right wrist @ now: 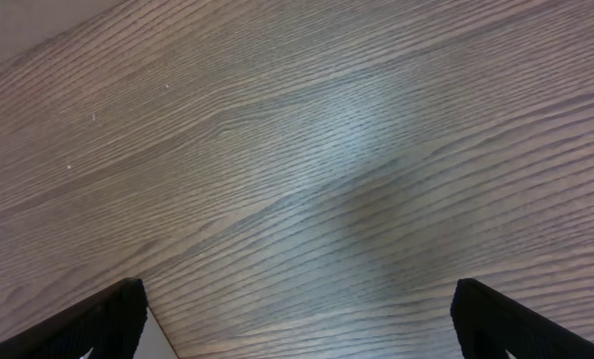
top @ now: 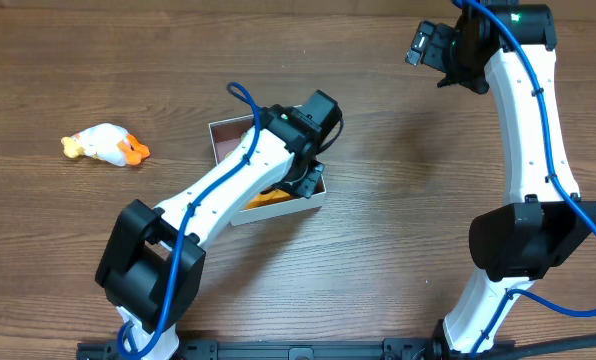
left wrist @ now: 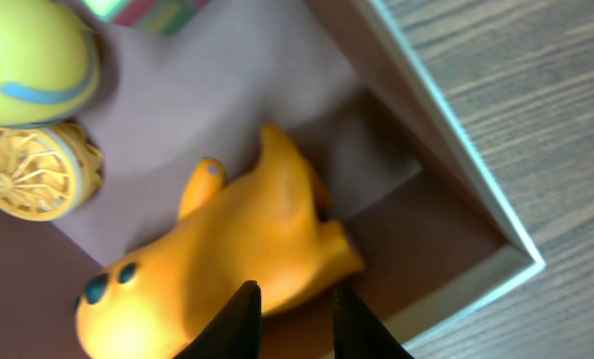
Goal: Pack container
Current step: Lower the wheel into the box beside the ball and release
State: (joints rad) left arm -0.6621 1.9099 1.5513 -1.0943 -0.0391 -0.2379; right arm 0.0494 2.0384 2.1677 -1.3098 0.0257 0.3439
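1. Wood-grain table (top: 398,230) shows in every view. Closest of all, in the left wrist view, is the left gripper (left wrist: 292,324), its jaws drawn in to a slim gap at 6 o'clock of the frame.
2. Just past those fingers (left wrist: 242,319) lies an orange animal toy (left wrist: 257,249) with dark eyes, and its lower edge shows in the gap. Whether the jaws actually pinch it, I cannot tell.
3. Farther in, towards 9 o'clock, there's a yellow spoked wheel (left wrist: 33,172), and beyond it at 10 o'clock a yellow ball (left wrist: 28,65) with a blue stripe. All three rest on the mauve floor of the container (left wrist: 456,150), whose white wall meets a corner at 4 o'clock.
4. Up to the overhead view: the container sits a little left of the table's centre, and the left arm (top: 228,180) covers most of it. Only a sliver of orange peeks out, and the wheel and ball are hidden from above.
5. The overhead view alone shows a white duck toy (top: 103,147) lying on its side at 9 o'clock of the container, well apart on bare wood.
6. Farthest off, at 1 o'clock of the table, is the right gripper (right wrist: 297,319). Its own camera shows only wood grain, with the jaws spread wide and nothing between them.
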